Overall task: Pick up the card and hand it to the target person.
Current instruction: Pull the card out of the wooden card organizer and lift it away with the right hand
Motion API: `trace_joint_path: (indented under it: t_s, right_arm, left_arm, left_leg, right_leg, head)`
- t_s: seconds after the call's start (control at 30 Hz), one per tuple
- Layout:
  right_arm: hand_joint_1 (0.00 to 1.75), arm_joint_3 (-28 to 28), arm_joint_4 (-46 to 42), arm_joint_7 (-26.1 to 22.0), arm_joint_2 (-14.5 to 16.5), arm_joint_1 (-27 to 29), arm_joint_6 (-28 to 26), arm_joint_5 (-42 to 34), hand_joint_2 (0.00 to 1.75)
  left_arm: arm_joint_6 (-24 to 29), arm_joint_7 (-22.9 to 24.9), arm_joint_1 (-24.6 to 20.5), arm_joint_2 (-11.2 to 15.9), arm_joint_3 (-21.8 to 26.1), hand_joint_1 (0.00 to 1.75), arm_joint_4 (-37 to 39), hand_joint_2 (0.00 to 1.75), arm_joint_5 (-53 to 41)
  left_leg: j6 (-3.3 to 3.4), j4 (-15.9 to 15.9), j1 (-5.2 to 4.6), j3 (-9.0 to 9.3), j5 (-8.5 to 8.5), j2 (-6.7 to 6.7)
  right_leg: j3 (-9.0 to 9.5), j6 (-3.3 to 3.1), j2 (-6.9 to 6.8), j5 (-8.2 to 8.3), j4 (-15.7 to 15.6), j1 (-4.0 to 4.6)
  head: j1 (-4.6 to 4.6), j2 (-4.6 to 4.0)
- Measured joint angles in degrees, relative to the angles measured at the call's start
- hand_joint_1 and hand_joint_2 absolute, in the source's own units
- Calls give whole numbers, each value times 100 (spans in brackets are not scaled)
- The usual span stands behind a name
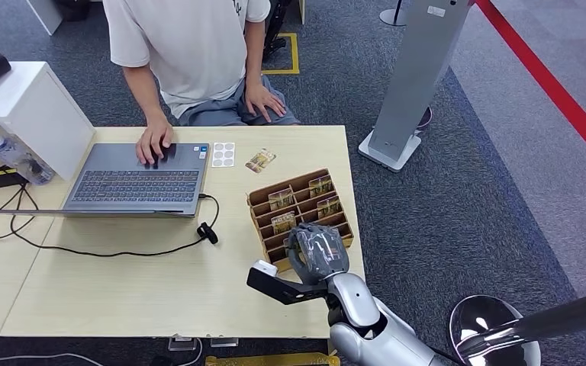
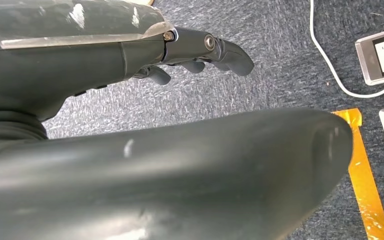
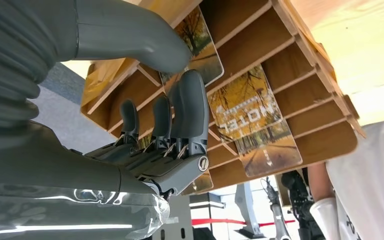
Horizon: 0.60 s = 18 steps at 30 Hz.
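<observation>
Head view: right hand [image 1: 317, 250] over the near end of the wooden card rack [image 1: 299, 208] on the light table [image 1: 122, 290], fingers curled down into the slots. Several cards [image 1: 281, 198] upright in the rack compartments; one more card [image 1: 260, 160] flat on the table, between rack and person [image 1: 191, 53]. Person's hand on the laptop [image 1: 137, 179].

Left wrist view: left hand [image 2: 200, 52] above grey carpet, fingers bent a little and apart, nothing in them.

Right wrist view: thumb [image 3: 130, 37] and fingers [image 3: 192, 107] open over one card [image 3: 200, 47] in the rack. Neighbour card [image 3: 255, 120] free in its slot.
</observation>
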Motion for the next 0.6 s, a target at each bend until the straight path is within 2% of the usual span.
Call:
trace_joint_path:
  t_s: [0.27, 0.6]
  right_arm:
    - [117, 7, 399, -95, 55, -90, -244, -89, 175]
    - [83, 7, 140, 3, 45, -99, -318, 73, 175]
  left_arm:
    - [0, 9, -2, 0, -62, 0, 0, 0, 6]
    - [0, -15, 3, 0, -97, 0, 0, 0, 93]
  left_leg:
    - [0, 0, 0, 1, 0, 0]
    - [0, 0, 0, 3, 0, 1]
  right_leg:
    - [0, 0, 0, 0, 0, 0]
    - [0, 0, 1, 0, 0, 0]
  head:
    - [-2, 0]
    - [-1, 0]
